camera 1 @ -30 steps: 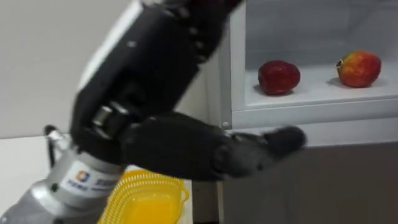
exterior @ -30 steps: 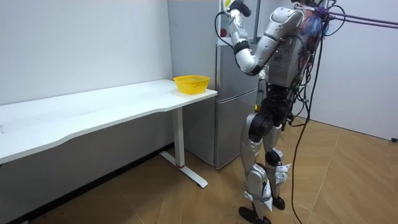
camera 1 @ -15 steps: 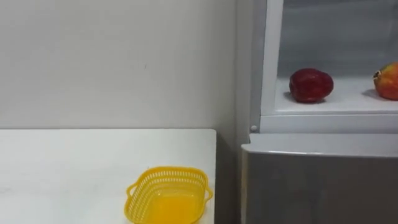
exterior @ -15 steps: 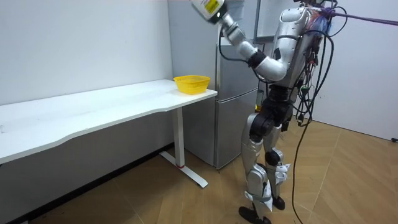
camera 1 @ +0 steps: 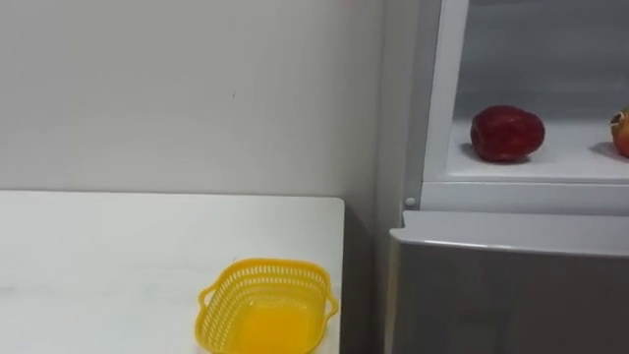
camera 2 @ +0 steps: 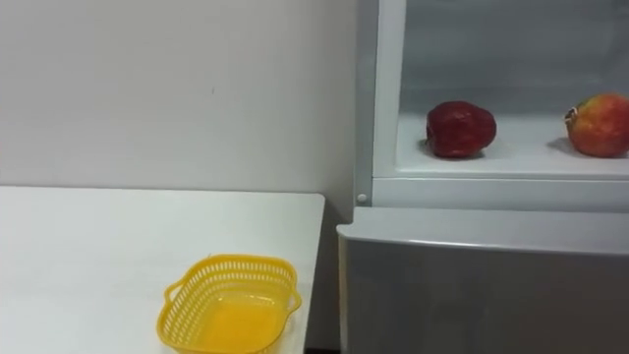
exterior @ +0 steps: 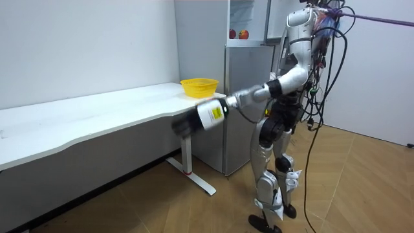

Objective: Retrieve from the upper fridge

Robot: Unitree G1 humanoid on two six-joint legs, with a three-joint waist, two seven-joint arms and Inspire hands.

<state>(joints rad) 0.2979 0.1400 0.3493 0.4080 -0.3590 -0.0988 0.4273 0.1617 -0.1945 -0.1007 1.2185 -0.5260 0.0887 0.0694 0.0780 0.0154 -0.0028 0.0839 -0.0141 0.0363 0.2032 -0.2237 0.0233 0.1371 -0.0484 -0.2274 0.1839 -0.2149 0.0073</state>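
Observation:
The upper fridge compartment (camera 2: 491,157) stands open. On its white shelf lie a dark red fruit (camera 2: 460,128) and, further right, a red-and-yellow apple (camera 2: 599,125); the room view shows both as small red spots (exterior: 237,33). I stand facing the fridge (exterior: 246,103). My left arm stretches low toward the room view's left, and my left hand (exterior: 184,123) is a dark blur in front of the table edge, far below the shelf. It holds nothing that I can make out.
An empty yellow mesh basket (camera 2: 236,263) sits on the white table (camera 1: 118,256) near its right end, next to the fridge. The grey lower fridge door (camera 1: 511,295) is closed. Wooden floor (exterior: 362,188) lies open behind me.
My left arm, raised at the fridge top a second ago, has swung down and out in front of the table's edge. The eye view has shifted slightly.

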